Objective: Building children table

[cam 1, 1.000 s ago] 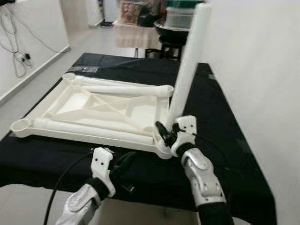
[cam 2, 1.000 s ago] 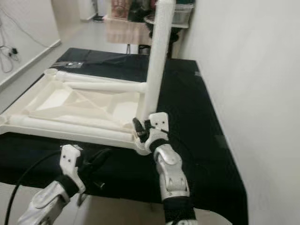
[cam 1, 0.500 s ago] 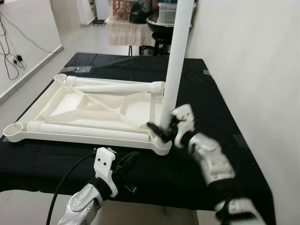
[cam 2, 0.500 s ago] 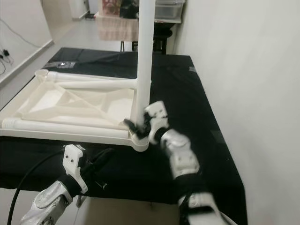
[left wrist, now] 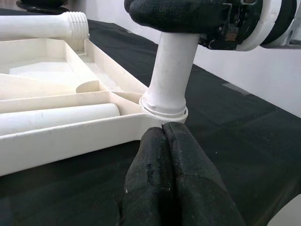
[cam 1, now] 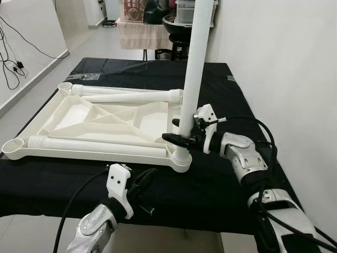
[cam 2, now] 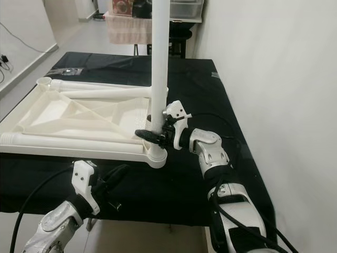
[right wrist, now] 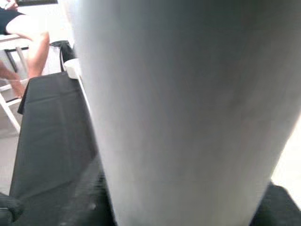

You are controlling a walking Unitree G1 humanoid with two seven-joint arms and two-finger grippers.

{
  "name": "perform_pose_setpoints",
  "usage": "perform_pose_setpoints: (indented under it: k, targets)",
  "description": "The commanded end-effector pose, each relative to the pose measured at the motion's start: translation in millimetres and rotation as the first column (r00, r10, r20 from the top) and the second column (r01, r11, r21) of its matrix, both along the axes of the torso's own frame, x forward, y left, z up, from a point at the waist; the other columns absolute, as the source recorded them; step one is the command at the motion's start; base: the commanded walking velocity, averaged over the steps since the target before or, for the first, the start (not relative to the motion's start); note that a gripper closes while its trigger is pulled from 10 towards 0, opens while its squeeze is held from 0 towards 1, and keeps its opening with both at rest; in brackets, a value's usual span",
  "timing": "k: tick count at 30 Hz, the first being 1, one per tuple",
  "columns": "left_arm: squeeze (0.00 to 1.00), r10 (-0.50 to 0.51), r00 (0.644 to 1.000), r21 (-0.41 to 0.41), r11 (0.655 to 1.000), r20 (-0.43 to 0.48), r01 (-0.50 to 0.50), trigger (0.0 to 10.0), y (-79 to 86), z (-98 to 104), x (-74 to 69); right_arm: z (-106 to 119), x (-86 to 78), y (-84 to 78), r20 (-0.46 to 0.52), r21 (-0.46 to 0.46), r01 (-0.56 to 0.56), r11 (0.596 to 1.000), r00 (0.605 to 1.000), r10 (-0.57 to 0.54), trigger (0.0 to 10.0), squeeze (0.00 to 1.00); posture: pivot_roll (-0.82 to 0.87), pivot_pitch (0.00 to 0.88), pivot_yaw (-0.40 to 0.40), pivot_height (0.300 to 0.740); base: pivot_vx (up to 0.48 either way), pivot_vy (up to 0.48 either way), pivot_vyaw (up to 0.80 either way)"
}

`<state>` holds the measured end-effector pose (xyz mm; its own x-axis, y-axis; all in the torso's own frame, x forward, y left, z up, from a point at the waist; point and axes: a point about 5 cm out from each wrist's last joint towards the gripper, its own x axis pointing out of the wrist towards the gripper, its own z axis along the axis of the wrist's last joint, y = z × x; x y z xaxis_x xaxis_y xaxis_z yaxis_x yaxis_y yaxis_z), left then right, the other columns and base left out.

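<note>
A black-covered table (cam 1: 237, 95) runs from the middle of the left eye view toward the upper centre, with a white wall along the right edge. On it, across the centre-left of the frame, lies the white tabletop (cam 1: 100, 124), upside down, its ribbed underside facing up and round sockets at its corners. Three loose legs lie inside it: two (cam 1: 129, 97) along the far edge and one (cam 1: 100, 147) along the near edge. A fourth, upright leg (cam 1: 194, 68) stands in the near right corner socket (cam 1: 180, 158) and rises out of the top of the frame at centre.

The right gripper (cam 1: 181, 138), at centre right, is clamped around the upright leg just above the socket, its black fingers (left wrist: 169, 16) wrapping the tube on both sides. In the right wrist view the leg (right wrist: 188, 113) crowds the lens as a pale column.

The left gripper (cam 1: 141, 182), low in the centre-left, hovers before the table's near edge, touching nothing; in the left wrist view its fingers (left wrist: 176, 183) are pressed together, pointing at the socket (left wrist: 162, 108).

In the upper left corner, cables (cam 1: 13, 58) hang on the wall.
</note>
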<state>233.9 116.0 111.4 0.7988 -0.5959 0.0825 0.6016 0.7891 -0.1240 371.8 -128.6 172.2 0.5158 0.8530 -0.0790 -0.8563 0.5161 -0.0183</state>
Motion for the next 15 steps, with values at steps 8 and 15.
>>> perform_pose_setpoints:
  k: [8, 15]
  targets:
    - [0.0, 0.004, 1.0, 0.001, 1.0, -0.015, -0.004, 10.0, 0.3, -3, -2.7, -18, -7.4, -21.3, 0.032, -0.023, 0.131, 0.991, 0.991, -0.13, 0.0, 0.0, 0.08, 0.017, -0.066, 0.74, 0.0, 0.0, 0.0]
    - [0.0, 0.008, 1.0, -0.002, 1.0, -0.013, -0.008, 10.0, 3.4, -1, -4.4, -51, -25.0, -23.2, -0.054, 0.005, 0.624, 0.782, 0.781, -0.623, 0.0, 0.0, 0.07, 0.041, -0.06, 0.74, 0.0, 0.0, 0.0]
